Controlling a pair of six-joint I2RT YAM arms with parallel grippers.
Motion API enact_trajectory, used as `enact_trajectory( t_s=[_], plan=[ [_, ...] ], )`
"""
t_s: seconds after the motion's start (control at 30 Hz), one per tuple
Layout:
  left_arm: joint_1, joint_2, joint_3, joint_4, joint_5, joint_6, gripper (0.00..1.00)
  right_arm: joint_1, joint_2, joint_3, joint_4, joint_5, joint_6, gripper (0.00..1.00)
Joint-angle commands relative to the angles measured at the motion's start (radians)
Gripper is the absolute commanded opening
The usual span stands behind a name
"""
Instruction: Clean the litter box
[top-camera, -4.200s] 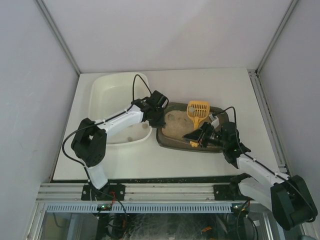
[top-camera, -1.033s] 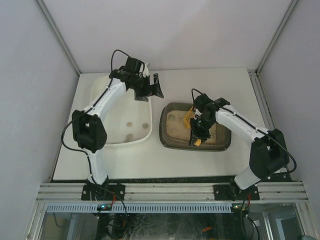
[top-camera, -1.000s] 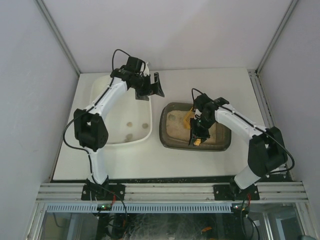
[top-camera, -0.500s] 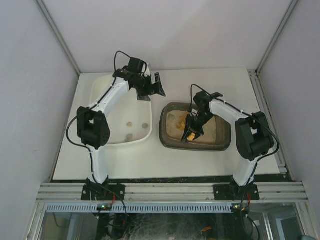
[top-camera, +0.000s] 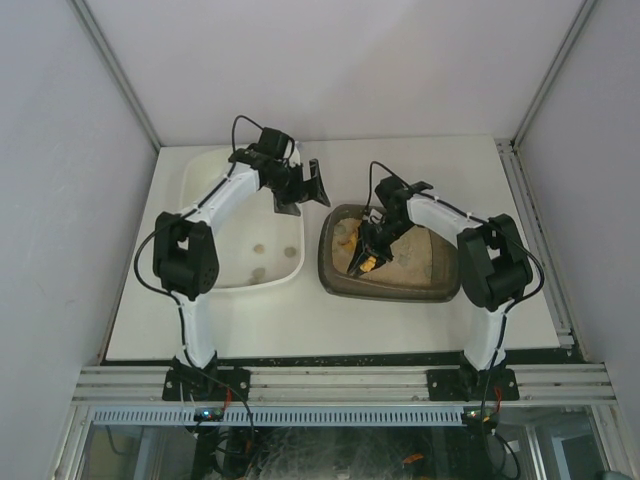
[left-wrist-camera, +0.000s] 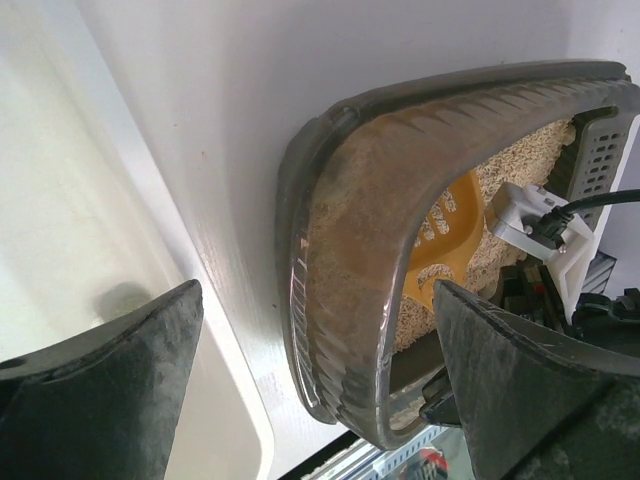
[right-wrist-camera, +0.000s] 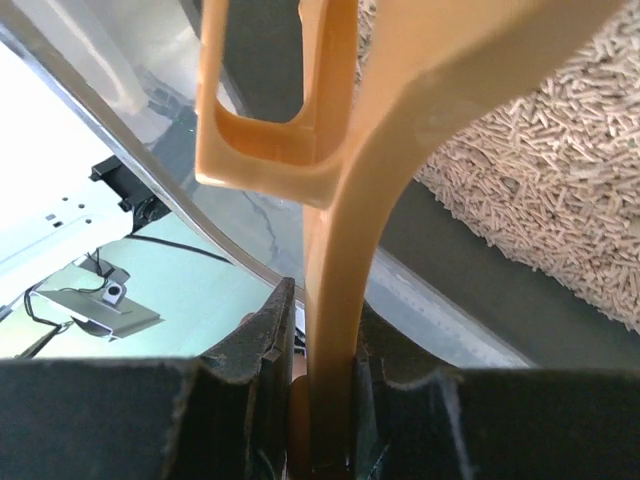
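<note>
The dark brown litter box (top-camera: 400, 291) with beige litter lies right of centre; the left wrist view shows its ribbed rim (left-wrist-camera: 330, 330) end-on. My right gripper (top-camera: 372, 245) reaches down into the box's left half and is shut on the handle of a yellow slotted scoop (top-camera: 362, 263). In the right wrist view the handle (right-wrist-camera: 340, 300) runs up from between the fingers (right-wrist-camera: 258, 350) over the pellet litter (right-wrist-camera: 540, 200). The scoop's head (left-wrist-camera: 440, 240) rests in the litter. My left gripper (top-camera: 310, 185) hangs open over the gap between tub and box, holding nothing.
A larger white plastic tub (top-camera: 205, 170) stands left of the litter box, with a few small clumps (top-camera: 258, 248) on its floor. My left arm stretches across the tub. White walls and metal rails enclose the table.
My right gripper has swept the scoop leftward through the litter to the box's left half. My left gripper has moved back toward the far wall and opened.
</note>
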Motion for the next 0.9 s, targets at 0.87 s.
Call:
enact_trajectory(
  t_s=[0.87],
  plan=[
    [-0.002, -0.108, -0.117, 0.06, 0.03, 0.057, 1.0, 0.069, -0.117, -0.281, 0.493, -0.121, -0.099, 0.0]
  ],
)
